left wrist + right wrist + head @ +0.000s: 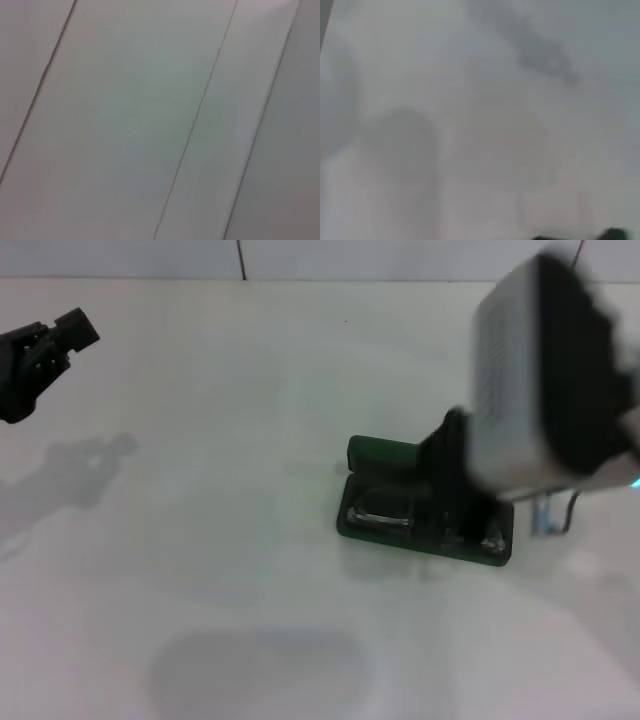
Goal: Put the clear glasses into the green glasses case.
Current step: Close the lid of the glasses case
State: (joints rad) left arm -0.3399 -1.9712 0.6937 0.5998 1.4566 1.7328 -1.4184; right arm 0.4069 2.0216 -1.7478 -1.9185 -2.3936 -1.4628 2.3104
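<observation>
The green glasses case point(381, 452) lies open on the white table right of centre, its lid standing up at the back. The clear glasses point(378, 516) rest inside it, showing as pale glints across the dark lining. My right gripper point(455, 520) is in the air above the case's right half, and the big blurred wrist above hides that part. A dark green sliver of the case point(615, 233) shows at the edge of the right wrist view. My left gripper point(45, 350) hangs parked far off at the upper left, above the table.
The white table point(230, 570) stretches wide to the left and front of the case. A wall runs along the back edge. Only pale panels with thin seams point(192, 125) show in the left wrist view.
</observation>
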